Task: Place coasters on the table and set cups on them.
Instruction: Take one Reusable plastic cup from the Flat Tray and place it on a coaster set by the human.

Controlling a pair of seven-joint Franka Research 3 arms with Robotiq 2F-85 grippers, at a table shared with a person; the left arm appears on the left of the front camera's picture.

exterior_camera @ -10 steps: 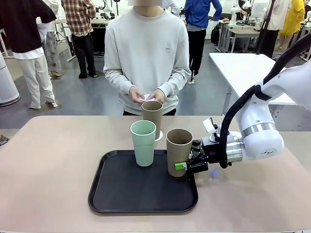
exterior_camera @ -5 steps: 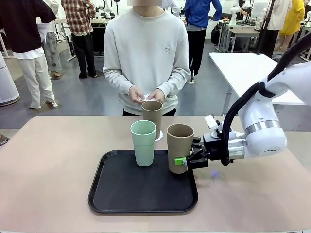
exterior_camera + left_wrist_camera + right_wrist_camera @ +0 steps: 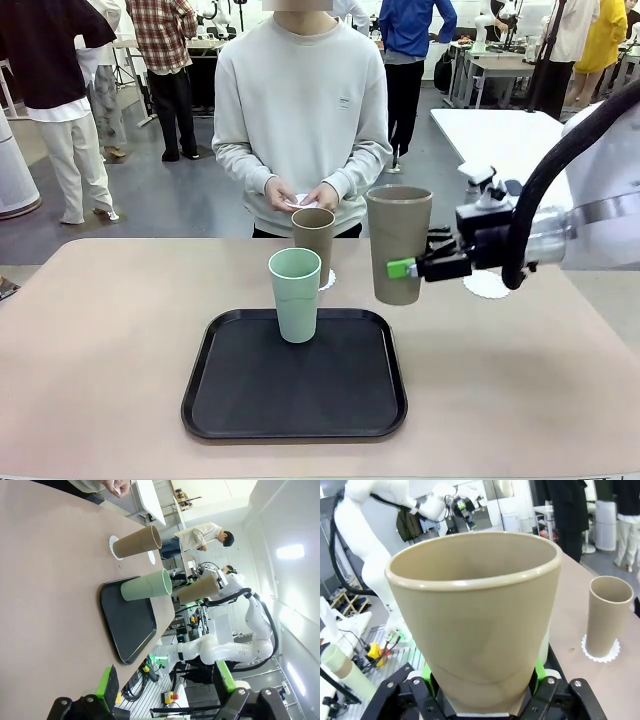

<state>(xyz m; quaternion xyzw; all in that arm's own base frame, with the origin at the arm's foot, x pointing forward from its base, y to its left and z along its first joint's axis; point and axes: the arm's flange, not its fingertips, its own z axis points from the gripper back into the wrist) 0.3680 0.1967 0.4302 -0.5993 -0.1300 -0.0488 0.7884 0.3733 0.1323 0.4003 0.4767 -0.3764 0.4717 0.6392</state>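
The right claw is clenched on the held cup, a tall, tapered, handleless tumbler in matte brown-tan with a plain rolled rim. One green pad presses its lower wall, and the cup hangs upright in the air, above the desk and to the right of the black tray. From the right wrist its open mouth looks wide and smooth, with the claw gripping its base. A mint cup of the same shape stands on the tray's far part. Behind it the far cup, also brown-tan, stands on a white lacy coaster on the desk. A bare coaster lies on the desk to the right, partly hidden by the arm. A person at the far side holds something small and white in both hands; a small mark on the sweater is too small to read. The left claw stands released, with nothing between its green pads.
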